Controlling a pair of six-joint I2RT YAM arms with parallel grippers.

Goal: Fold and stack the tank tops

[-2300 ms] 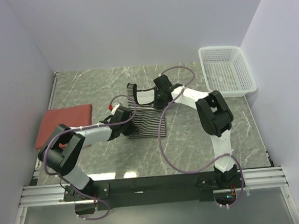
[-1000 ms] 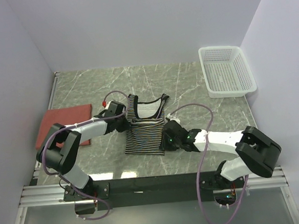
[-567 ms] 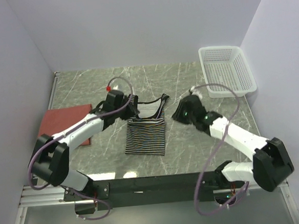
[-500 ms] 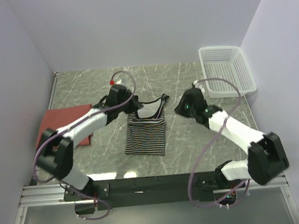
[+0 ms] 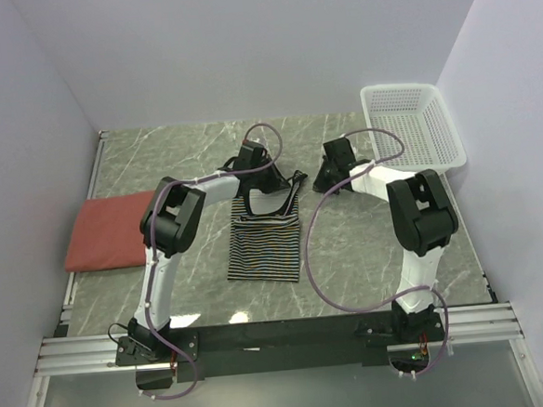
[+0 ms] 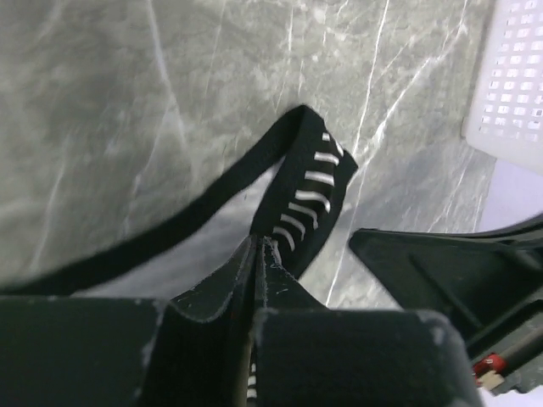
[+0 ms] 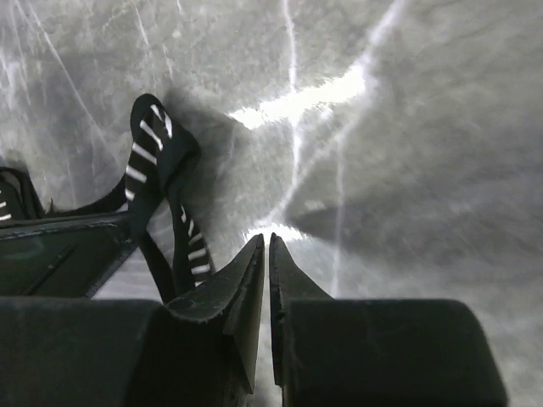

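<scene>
Both arms had swung in over the last half second to the far end of the striped top [image 5: 265,246]. The left gripper [image 6: 257,243] was shut on nothing, close by a strap [image 6: 310,170] that looped out ahead of its tips. The right gripper [image 7: 267,240] was pinched together on nothing, with the other strap [image 7: 153,148] just to its left. Two tops showed: the striped top, spread between the grippers and nearer the bases, and a folded red top [image 5: 113,231] well left of the left gripper. One basket [image 5: 413,126] sat right of the right gripper. The table [image 5: 368,253] was grey marble and the walls [image 5: 242,47] pale.

basket [image 6: 513,80] cut off, striped top [image 5: 267,246] partly hidden
</scene>
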